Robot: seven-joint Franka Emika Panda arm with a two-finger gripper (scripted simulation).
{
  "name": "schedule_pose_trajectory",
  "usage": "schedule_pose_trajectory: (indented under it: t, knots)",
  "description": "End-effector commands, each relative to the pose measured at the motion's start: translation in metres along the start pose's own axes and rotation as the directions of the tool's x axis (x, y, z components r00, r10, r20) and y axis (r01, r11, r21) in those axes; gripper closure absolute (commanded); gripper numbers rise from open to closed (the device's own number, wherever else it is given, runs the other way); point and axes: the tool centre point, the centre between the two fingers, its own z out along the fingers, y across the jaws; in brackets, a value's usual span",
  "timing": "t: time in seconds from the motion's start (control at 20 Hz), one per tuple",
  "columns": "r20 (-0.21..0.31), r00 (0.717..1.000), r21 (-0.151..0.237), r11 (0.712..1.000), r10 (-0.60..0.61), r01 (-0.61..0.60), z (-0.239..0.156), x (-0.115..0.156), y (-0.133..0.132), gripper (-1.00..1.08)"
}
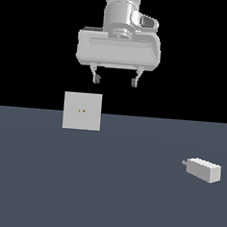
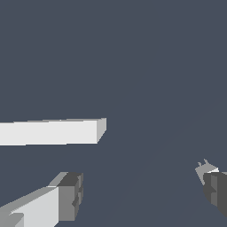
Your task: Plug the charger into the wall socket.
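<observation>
**Ana:** Jaws first, in the exterior view: the gripper (image 1: 115,80) hangs high above the worktop (image 1: 104,192), its jaws spread wide apart with nothing between them.

**Ben:** And the charger (image 1: 205,170)?

**Ana:** It lies flat on the worktop, low and far toward the exterior view's right, well apart from the gripper. Its long axis runs roughly across the picture, and the prongs (image 1: 184,163) stick out of the end facing the exterior view's left, toward the socket (image 1: 82,111).

**Ben:** Where does the socket stand?

**Ana:** Upright on the worktop, below the gripper and a little to the exterior view's left, its two small holes facing the camera. It is much closer to the gripper than the charger is.

**Ben:** Wrist view?

**Ana:** Both fingertips (image 2: 71,195) show at the picture's edges, far apart, with bare worktop between them. The pale slab (image 2: 51,131) is probably the socket seen edge-on. I can find the charger there, partly hidden by the right fingertip.

**Ben:** So the next move?

**Ana:** I would judge a long reach toward the charger, with the jaws closing across its short sides.
</observation>
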Motion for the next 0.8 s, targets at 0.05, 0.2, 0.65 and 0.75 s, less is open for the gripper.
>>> schedule_pose_trajectory:
  t: [0.05, 0.2, 0.65, 0.75]
  knots:
    - [0.000, 1.000, 0.000, 1.000, 0.000, 0.000, 0.000, 0.000, 0.000, -0.92]
    - [-0.003, 1.000, 0.000, 1.000, -0.005, 0.005, 0.001, -0.002, 0.002, -0.92]
    - [-0.034, 0.998, 0.004, 0.999, -0.054, 0.055, 0.012, -0.017, 0.020, -0.92]
    - [-0.045, 0.996, 0.005, 0.997, -0.072, 0.072, 0.016, -0.022, 0.026, -0.92]
